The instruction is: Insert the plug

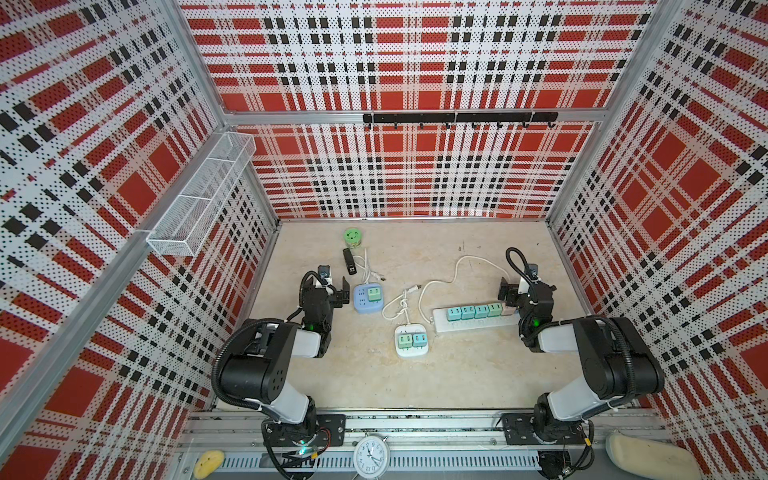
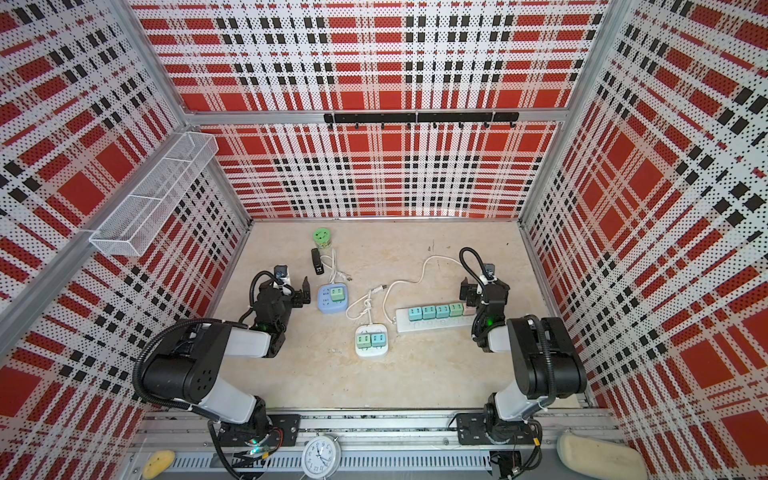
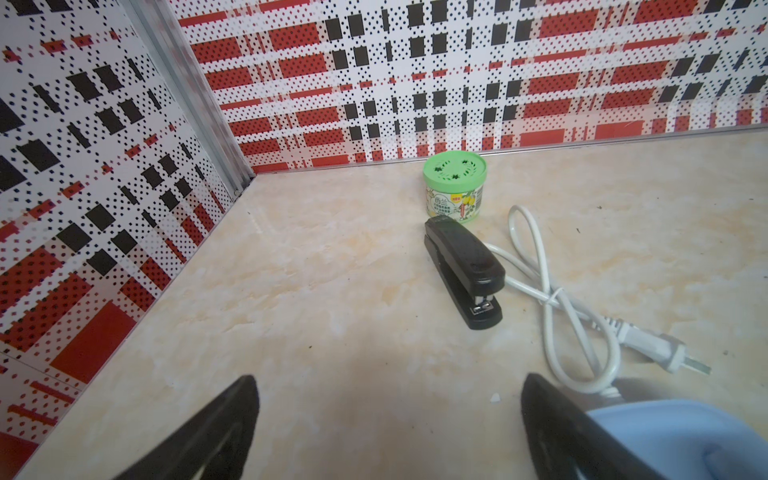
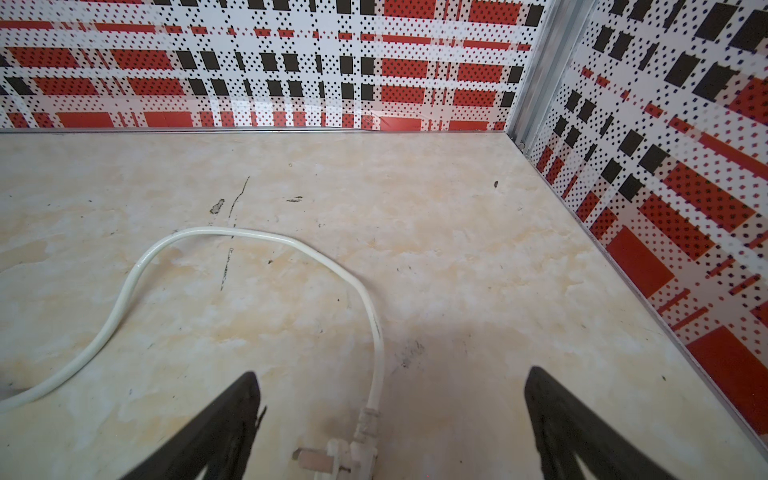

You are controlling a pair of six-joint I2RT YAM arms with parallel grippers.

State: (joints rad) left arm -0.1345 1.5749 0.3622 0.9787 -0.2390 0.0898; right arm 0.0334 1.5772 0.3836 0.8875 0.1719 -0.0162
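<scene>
Broadly, the table (image 1: 457,382) carries everything, and on it the long white power strip (image 1: 469,326) is laid flat toward the right side. Four teal plugs (image 1: 473,311) are seated in it in a row, and a pale pink plug (image 1: 508,309) sits at its right end. The strip is judged to be light, hard plastic, so it can be expected to slide on the smooth table when a plug is pressed down, unless it is steadied. The right gripper (image 4: 392,374) is seen above that right end of the strip. Its jaws are spread fully wide and nothing is held or touched between them. Only the white cord (image 4: 249,237) of the strip is seen on the table beyond them. The left gripper (image 3: 388,377) is likewise spread fully and is empty, with one finger (image 3: 573,436) just beside the blue socket block (image 3: 673,436); contact cannot be confirmed. The pale pink plug, taken here as the task's thing, is judged small, light, rigid and rather smooth. It is not thought fragile, though its pins, which are not visible, could be bent if it is pushed while tilted. It is best taken by its two flat opposite sides and kept upright. Whether it is already pressed home cannot be told.
</scene>
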